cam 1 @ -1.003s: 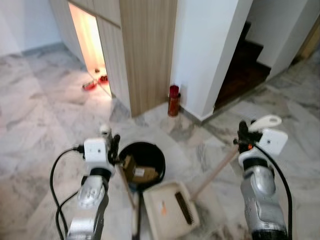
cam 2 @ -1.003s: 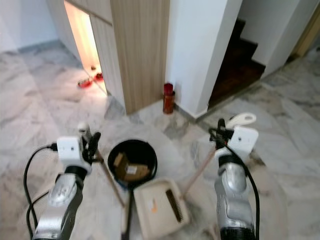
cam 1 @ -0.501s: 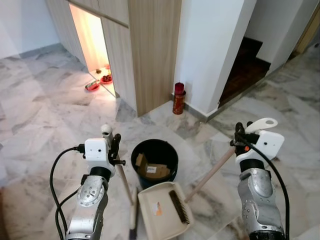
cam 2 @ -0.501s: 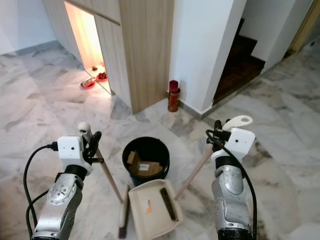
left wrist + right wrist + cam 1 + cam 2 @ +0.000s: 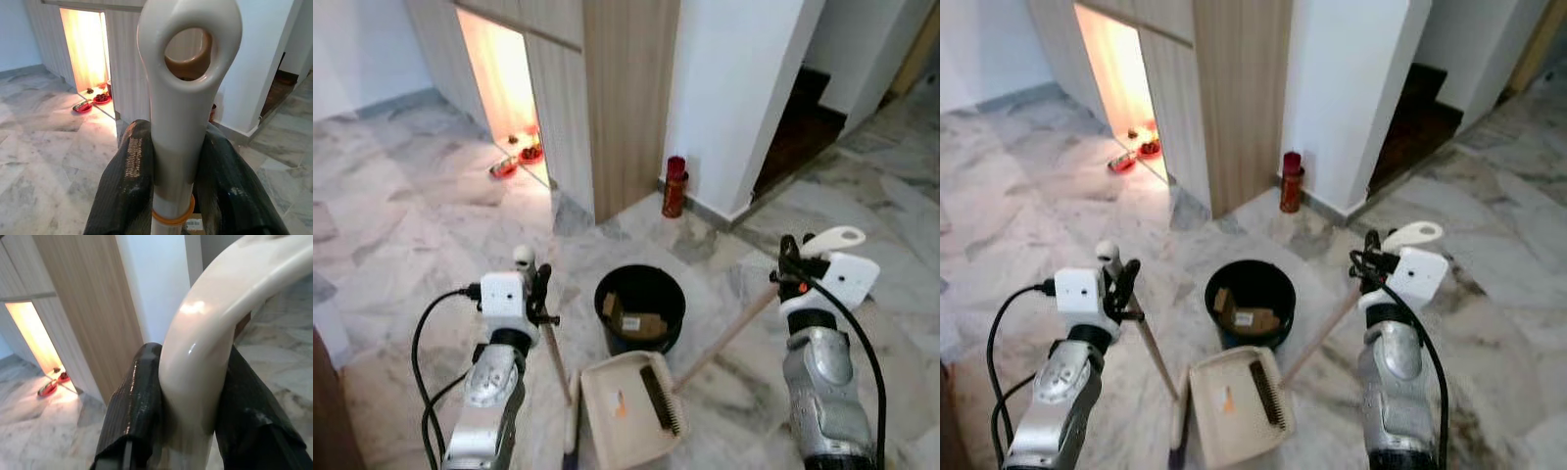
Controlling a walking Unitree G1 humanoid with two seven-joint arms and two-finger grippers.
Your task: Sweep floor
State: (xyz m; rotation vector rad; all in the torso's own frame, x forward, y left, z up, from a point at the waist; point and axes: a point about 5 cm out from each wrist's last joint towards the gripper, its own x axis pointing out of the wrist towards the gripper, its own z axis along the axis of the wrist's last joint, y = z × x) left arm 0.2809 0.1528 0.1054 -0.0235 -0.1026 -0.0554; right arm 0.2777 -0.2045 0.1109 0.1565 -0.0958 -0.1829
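Broom with a cream plastic grip and wooden shaft [image 5: 553, 354] stands clamped in the left gripper [image 5: 178, 171], head down on the grey marble floor [image 5: 401, 245] beside the cream long-handled dustpan [image 5: 631, 406], whose curved handle the right gripper [image 5: 190, 401] holds fast. Both look light and stiff, the glossy grips likely slippery, so hold near the top. Black round bin [image 5: 640, 306] stands just behind the pan.

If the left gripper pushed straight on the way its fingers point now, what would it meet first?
Probably nothing near: the left gripper, shut on the broom handle, looks across bare marble floor toward the wooden cabinet wall beside the lit opening. Depth is unclear.
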